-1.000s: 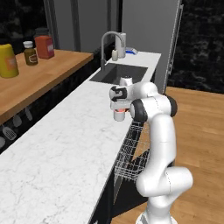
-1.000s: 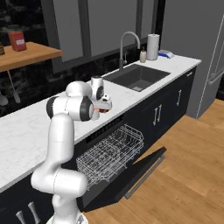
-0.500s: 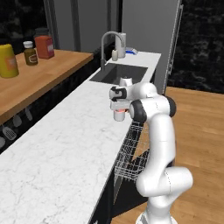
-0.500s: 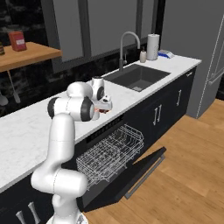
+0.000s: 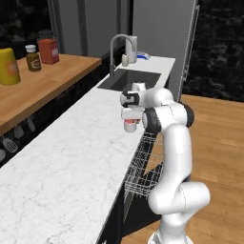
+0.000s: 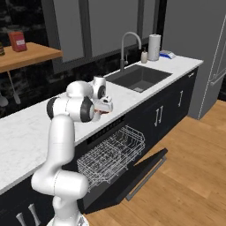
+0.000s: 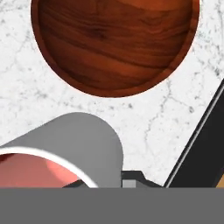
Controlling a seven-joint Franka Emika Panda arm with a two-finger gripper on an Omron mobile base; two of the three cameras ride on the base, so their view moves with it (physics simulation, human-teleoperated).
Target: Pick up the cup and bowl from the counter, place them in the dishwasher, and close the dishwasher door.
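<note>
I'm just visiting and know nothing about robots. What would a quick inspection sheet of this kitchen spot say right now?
Surface: white marble counter, inset dark sink.
Job's things: cup at the counter's front edge; wooden bowl on the marble beside it; dishwasher door down, wire rack pulled out.
Clutter: jars and bottles on the wooden shelf; paper towel roll by the tap.
Pincer: pincer shut on the cup.
Cables: nothing seen.
Surroundings: wooden floor, black cabinets.
</note>
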